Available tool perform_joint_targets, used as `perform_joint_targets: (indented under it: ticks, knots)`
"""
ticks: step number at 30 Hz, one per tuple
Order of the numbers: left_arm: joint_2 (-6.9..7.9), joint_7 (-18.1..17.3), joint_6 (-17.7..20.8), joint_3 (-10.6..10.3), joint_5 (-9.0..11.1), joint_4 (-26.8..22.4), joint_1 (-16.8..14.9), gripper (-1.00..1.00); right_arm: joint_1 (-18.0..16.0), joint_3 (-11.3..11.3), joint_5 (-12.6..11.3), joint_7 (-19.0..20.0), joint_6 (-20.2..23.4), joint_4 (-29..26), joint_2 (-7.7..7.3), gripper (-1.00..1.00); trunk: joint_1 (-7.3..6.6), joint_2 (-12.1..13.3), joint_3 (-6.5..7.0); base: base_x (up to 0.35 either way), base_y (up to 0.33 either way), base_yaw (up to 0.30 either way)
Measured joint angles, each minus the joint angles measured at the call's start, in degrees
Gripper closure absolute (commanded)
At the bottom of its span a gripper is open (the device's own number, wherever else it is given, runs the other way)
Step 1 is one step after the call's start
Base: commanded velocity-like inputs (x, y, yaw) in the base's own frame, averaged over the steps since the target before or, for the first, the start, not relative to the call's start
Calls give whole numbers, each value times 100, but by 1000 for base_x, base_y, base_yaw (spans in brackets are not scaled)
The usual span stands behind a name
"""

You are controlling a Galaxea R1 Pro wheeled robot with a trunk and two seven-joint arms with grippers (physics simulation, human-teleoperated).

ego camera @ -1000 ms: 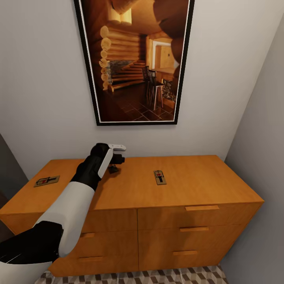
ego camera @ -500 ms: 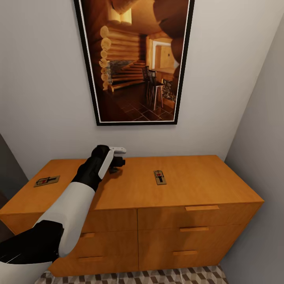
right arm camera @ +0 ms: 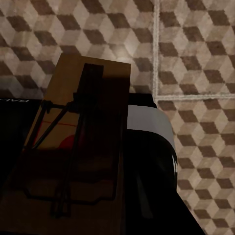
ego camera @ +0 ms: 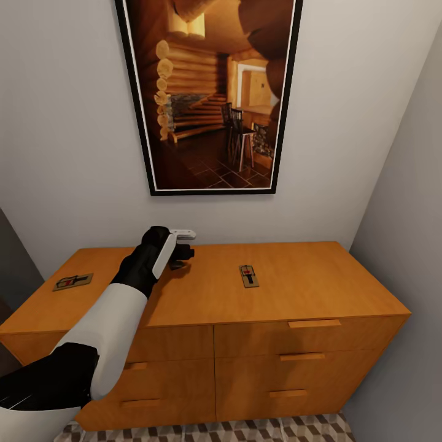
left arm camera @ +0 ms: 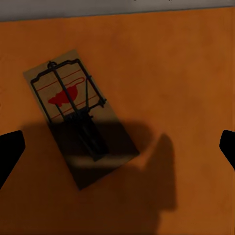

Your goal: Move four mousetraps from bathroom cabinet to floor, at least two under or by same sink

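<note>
On the low orange-brown wooden cabinet (ego camera: 294,288), two small flat tan wooden mousetraps are seen in the head view. The leftmost mousetrap (ego camera: 72,282) lies near the left end of the top, its long axis roughly along the cabinet's width, slightly tilted.

The left arm is extended over the rear middle-left of the top, and the left gripper (ego camera: 179,256) is held just above the wood. In the left wrist view, the two dark fingertips (left arm camera: 10,152) are seen at opposite edges of the frame, spread wide and holding nothing. Between them a third mousetrap (left arm camera: 81,117) lies flat on the top, set diagonally across the gap between the fingers, the red mark and wire frame at the end nearer the wall. It is partly covered by the gripper's shadow.

Right of the gripper, the middle mousetrap (ego camera: 248,275) lies with its long axis running front to back, the red speck toward the wall.

In the right wrist view, a fourth mousetrap (right arm camera: 78,161) is gripped in the right gripper (right arm camera: 98,186) above the brown, beige and white cube-patterned floor tiles (right arm camera: 196,49), its long axis along the fingers.
</note>
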Motion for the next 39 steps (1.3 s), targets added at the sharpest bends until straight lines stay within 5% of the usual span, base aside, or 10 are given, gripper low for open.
perform_joint_targets:
  ticks: [8,17,39]
  knots:
    - [11,0,0,49,89,-25,0,-100,0,6,0,0,-1,0,2,100,0,0,0,0,0,0]
    - [18,-8,0,376,122,-21,0,-100,0,7,0,0,-8,0,7,100,0,0,0,0,0,0]
    - [19,-1,-11,412,116,-5,0,-100,0,7,3,0,-11,0,9,100,0,0,0,0,0,0]
